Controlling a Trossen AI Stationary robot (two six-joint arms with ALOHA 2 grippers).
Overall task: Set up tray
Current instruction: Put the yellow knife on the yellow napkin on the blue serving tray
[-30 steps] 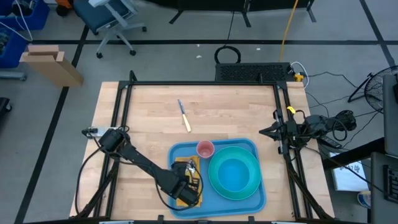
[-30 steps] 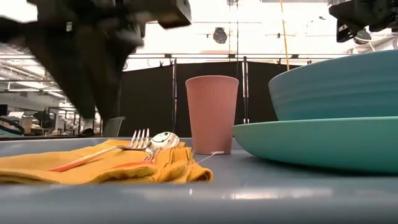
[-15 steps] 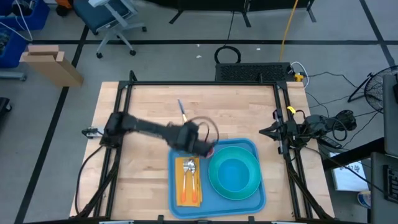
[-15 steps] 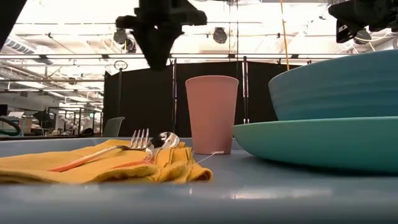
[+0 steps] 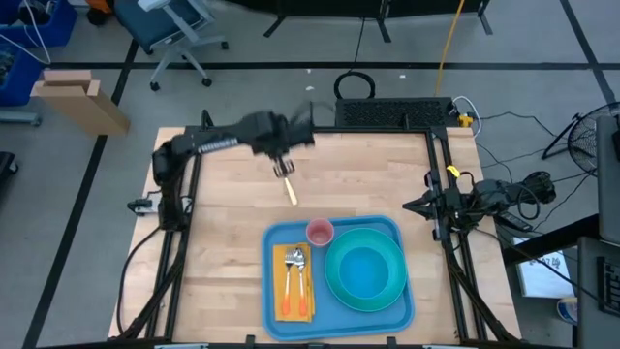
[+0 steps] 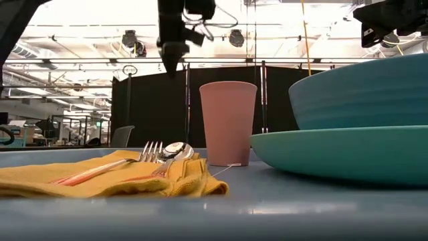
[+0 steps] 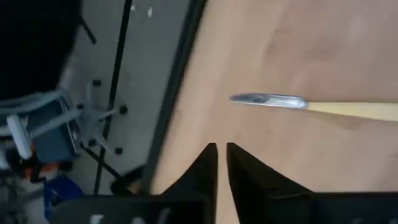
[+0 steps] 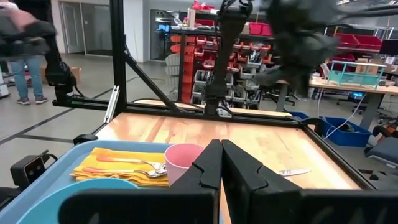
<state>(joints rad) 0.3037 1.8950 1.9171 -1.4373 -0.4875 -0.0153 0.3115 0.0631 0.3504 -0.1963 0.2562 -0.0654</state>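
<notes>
The tabletop (image 5: 223, 213) is carrying everything, a pale wood surface inside a black frame. Since half a second ago the left arm has been swinging away from the tray's far edge toward the far left part of the tabletop, and the left gripper (image 5: 284, 167) is now hanging over bare wood just beside the blade end of the knife (image 5: 288, 181). In the left wrist view its jaws are standing nearly together with only a thin slit between them, holding nothing, and the knife (image 7: 311, 106) is lying apart from them, silver blade and pale yellow handle.

The tray (image 5: 392, 312) is sitting at the near middle of the tabletop: a large flat blue rectangle with rounded corners and a low rim, lying level. It has not shifted between the pictures.

On its right half the teal plate (image 5: 334, 281) is carrying a teal bowl (image 5: 366, 271). The yellow napkin (image 5: 283, 296) is lying along the left half, with a fork (image 6: 100, 167) and a spoon (image 6: 170, 154) resting on it side by side. The pink cup (image 5: 320, 233) is standing upright at the far edge, between napkin and plate.

The right gripper (image 8: 216, 163) is waiting at the right edge of the tabletop, jaws fully shut and holding nothing.

No readable writing is showing on any item.
</notes>
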